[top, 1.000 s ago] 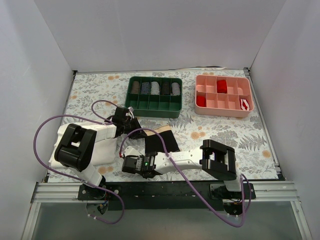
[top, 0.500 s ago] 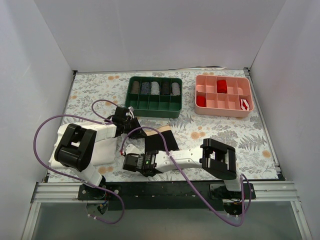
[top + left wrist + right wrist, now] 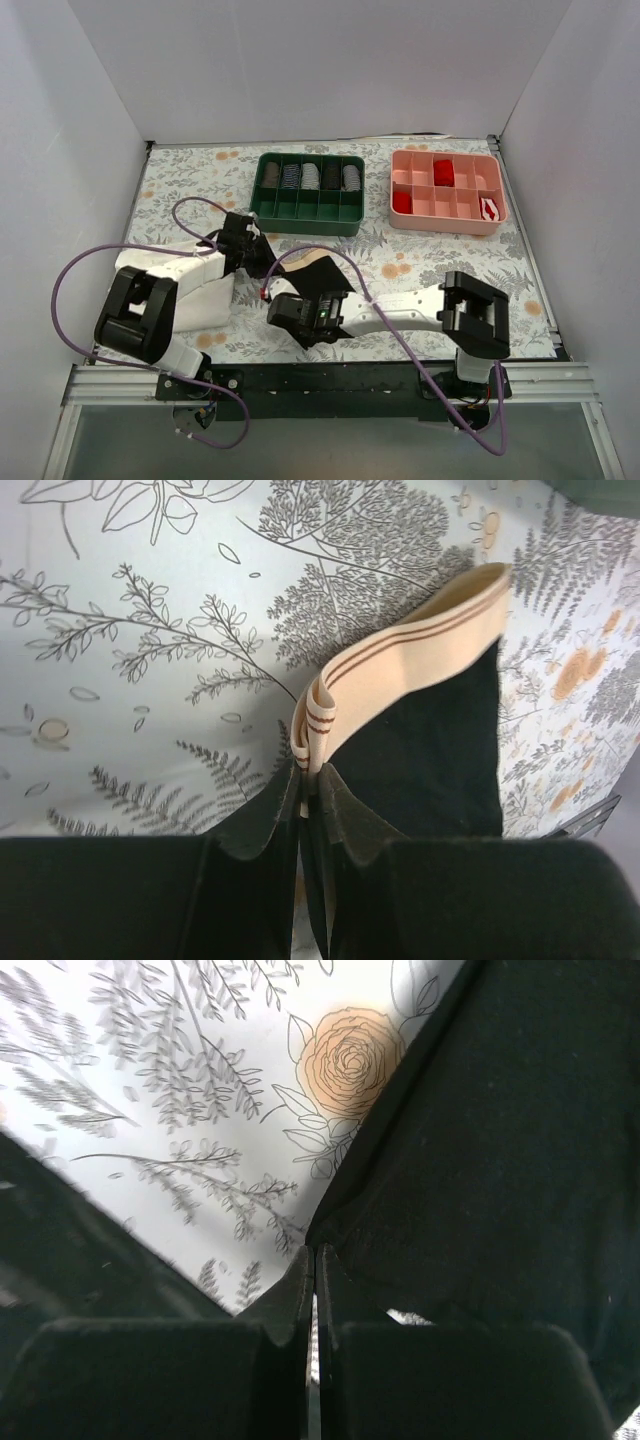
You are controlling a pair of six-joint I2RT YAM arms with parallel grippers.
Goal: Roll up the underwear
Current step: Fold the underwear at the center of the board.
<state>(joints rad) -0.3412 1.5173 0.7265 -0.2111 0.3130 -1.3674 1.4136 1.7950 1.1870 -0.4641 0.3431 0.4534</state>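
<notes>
Grips the underwear [image 3: 322,283] at two spots. With the left gripper [image 3: 262,260], clamps a doubled fold of the beige waistband [image 3: 410,645]: fingers [image 3: 255,815] slightly apart, the folded band and some black fabric between them, plain in the left wrist view. Takes that hold at the 10 o'clock corner of the garment as seen from above. With the right gripper [image 3: 280,305], pinches the black fabric's edge at about 7 o'clock of the garment; in the right wrist view, shows jaws closed to a thin slit with the cloth's corner caught at the tips. Has the underwear on the flowered table cover [image 3: 180,190], near the middle front, at 6 o'clock of the green tray [image 3: 308,224] and 8 o'clock of the pink tray [image 3: 446,226]. Lies mostly flat, waistband toward 12 o'clock, black body running toward 5 o'clock, the band's gripped end lifted into a loop. Rests the left forearm over a white cloth [image 3: 200,300] at 9 o'clock of the garment. Shows small red rolls [image 3: 443,170] in the pink tray's compartments, well apart from both grippers.
</notes>
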